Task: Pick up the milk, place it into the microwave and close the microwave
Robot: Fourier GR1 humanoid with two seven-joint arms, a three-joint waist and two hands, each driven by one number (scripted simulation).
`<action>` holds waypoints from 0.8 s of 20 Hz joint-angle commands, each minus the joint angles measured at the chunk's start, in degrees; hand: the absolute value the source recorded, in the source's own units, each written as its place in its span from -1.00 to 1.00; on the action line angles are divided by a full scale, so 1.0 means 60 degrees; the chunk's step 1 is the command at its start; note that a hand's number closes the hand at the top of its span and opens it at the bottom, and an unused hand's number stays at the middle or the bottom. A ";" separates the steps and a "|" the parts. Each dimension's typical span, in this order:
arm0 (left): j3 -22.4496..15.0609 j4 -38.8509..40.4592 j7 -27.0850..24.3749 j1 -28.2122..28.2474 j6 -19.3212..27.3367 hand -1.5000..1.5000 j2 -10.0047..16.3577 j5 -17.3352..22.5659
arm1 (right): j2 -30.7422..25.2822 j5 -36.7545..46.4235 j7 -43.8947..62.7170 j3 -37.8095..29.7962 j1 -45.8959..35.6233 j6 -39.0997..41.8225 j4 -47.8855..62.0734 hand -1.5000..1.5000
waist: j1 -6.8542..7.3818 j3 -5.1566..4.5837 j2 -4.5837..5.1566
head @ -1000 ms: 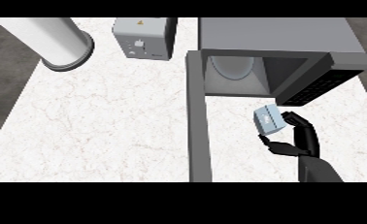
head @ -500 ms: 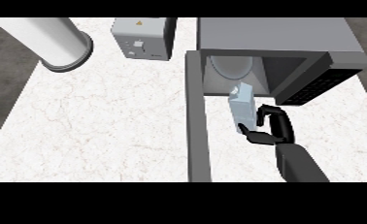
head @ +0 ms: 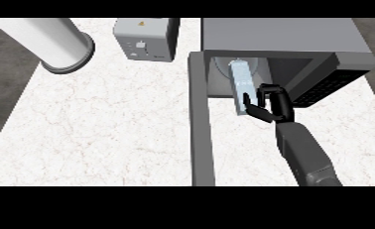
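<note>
right robot hand [head: 268,107] pinches the milk [head: 239,78], hiding its lower end, at the open microwave [head: 282,34].

The milk [head: 240,82] between the fingers [head: 279,102] of the right hand [head: 270,114] looks like smooth, pale, faintly glossy carton; the hand itself is matt black plastic. Beyond the fingertips the microwave [head: 278,34] is flat matt grey, and left of them the counter [head: 110,124] is white veined marble.

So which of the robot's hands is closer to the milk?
Right. The right hand has its fingers curled round the milk at the mouth of the open microwave. The left hand shows nowhere in the view.
</note>
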 commanded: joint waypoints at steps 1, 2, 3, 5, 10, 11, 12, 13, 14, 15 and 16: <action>0.0107 0.0614 -0.0070 -0.0571 -0.0454 -1.00 -0.0030 -0.0527 | -0.0210 -0.0069 0.0465 -0.0112 -0.0882 -0.0223 0.0269 1.00 | 0.0029 0.0000 0.0031; -0.0522 -0.0561 0.0343 -0.0497 0.0300 -1.00 -0.0345 -0.0592 | -0.0194 -0.0006 0.0795 -0.0115 -0.1394 -0.0395 0.0426 1.00 | 0.0101 0.0011 0.0074; -0.0195 -0.0391 0.0469 -0.0325 0.0232 -1.00 -0.0145 -0.0323 | -0.0037 0.0080 0.0467 -0.0055 -0.1083 -0.0685 0.0612 1.00 | 0.0096 0.0008 0.0053; 0.0098 0.0275 0.0171 -0.0416 -0.0436 -1.00 0.0036 -0.0189 | -0.0270 0.0185 0.0977 -0.0015 -0.1490 -0.0885 0.0710 1.00 | 0.0132 0.0002 0.0053; -0.0057 0.0554 0.0099 -0.0835 -0.0534 -1.00 -0.0038 -0.0392 | -0.1076 0.0168 0.1257 -0.0190 -0.2088 -0.0445 0.1234 1.00 | 0.0375 0.0015 0.0189; -0.0021 0.0406 0.0253 -0.1040 -0.0233 -1.00 0.0188 -0.0559 | -0.1173 0.0080 0.1413 -0.0287 -0.2255 -0.0355 0.1297 1.00 | 0.0368 0.0021 0.0213; 0.0153 0.0545 0.0326 -0.1066 -0.0152 -1.00 0.0597 -0.0104 | -0.1383 0.0117 0.2345 -0.0241 -0.2991 -0.0364 0.1286 1.00 | 0.0374 0.0015 0.0181; -0.0064 0.0553 0.0237 -0.1165 -0.0248 -1.00 0.0231 -0.0414 | -0.1285 0.0159 0.1859 -0.0234 -0.2744 -0.0545 0.1322 1.00 | 0.0421 0.0019 0.0222; -0.0013 0.0495 0.0304 -0.1292 -0.0106 -1.00 0.0484 -0.0291 | -0.1472 0.0210 0.2173 -0.0187 -0.3000 -0.0311 0.1414 1.00 | 0.0501 0.0025 0.0268; -0.0004 0.0344 0.0346 -0.1046 -0.0251 -1.00 0.0440 -0.0137 | -0.1373 0.0188 0.2151 -0.0243 -0.3015 -0.0667 0.1438 1.00 | 0.0596 0.0027 0.0266; -0.0051 0.0117 0.0292 -0.1068 -0.0263 -1.00 0.0345 -0.0154 | -0.1434 0.0261 0.1991 -0.0208 -0.2924 -0.0900 0.1437 1.00 | 0.0671 0.0033 0.0301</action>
